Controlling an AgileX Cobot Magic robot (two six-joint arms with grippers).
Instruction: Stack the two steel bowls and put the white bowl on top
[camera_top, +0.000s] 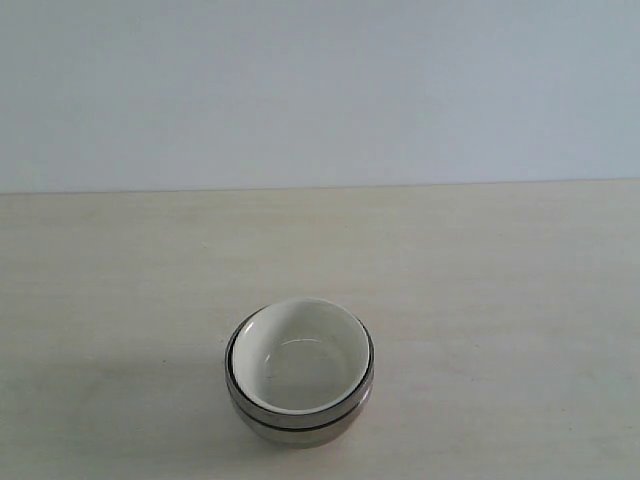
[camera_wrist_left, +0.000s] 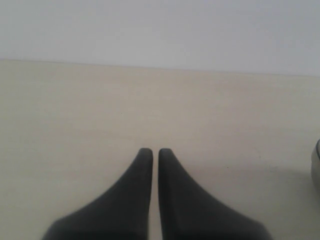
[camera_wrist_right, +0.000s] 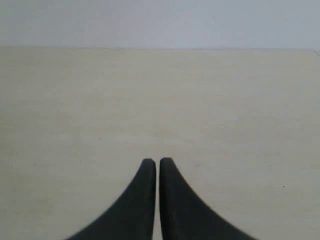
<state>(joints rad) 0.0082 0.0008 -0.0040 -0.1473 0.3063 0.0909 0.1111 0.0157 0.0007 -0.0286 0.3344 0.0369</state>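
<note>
White bowl (camera_top: 300, 355) sits nested atop the two steel bowls (camera_top: 290, 428) on the table (camera_top: 520, 300). Left gripper (camera_wrist_left: 155, 152) and right gripper (camera_wrist_right: 158, 162) are pinched together, empty. The ware looks rigid, slick and light, best taken by the rim.

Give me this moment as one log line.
white bowl in steel bowls, stacked | left gripper shut, empty | right gripper shut, empty

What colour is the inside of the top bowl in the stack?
Cream-white; the white bowl shows best in the exterior view.
</note>
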